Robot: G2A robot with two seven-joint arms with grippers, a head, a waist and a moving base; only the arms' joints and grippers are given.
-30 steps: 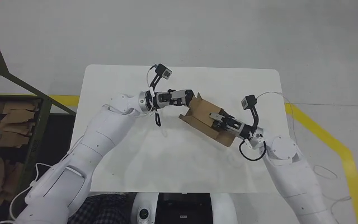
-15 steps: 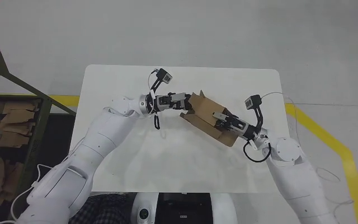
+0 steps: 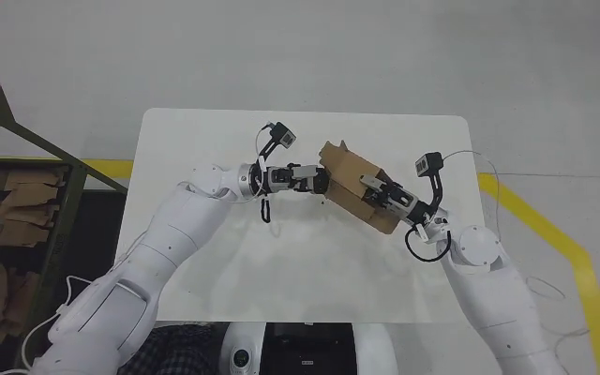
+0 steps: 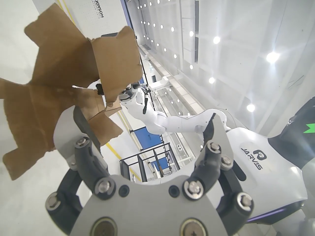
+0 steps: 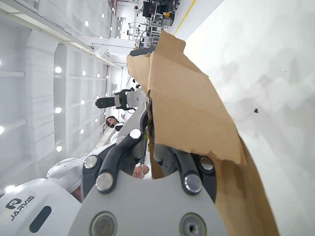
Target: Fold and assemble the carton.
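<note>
The brown carton (image 3: pixel 352 178) is held above the middle right of the white table (image 3: pixel 206 141), its flaps splayed loose. My right gripper (image 3: pixel 381 197) is shut on a wall at the carton's near right end. In the right wrist view the carton (image 5: pixel 189 104) covers one finger, and the gripper (image 5: pixel 157 146) clamps its edge. My left gripper (image 3: pixel 321 179) is at the carton's left end. In the left wrist view it (image 4: pixel 147 126) stands open, one fingertip (image 4: pixel 80 121) against a carton flap (image 4: pixel 44 114), the other fingertip (image 4: pixel 213 126) free.
A dark rack with flat cardboard pieces (image 3: pixel 26 211) stands on the floor left of the table. A yellow floor line (image 3: pixel 525 202) runs past the right side. Bare tabletop lies in front of and behind the carton.
The carton has risen and turned, shifting toward the far right. My right gripper moved with it, and my left gripper sank a little at the carton's left end.
</note>
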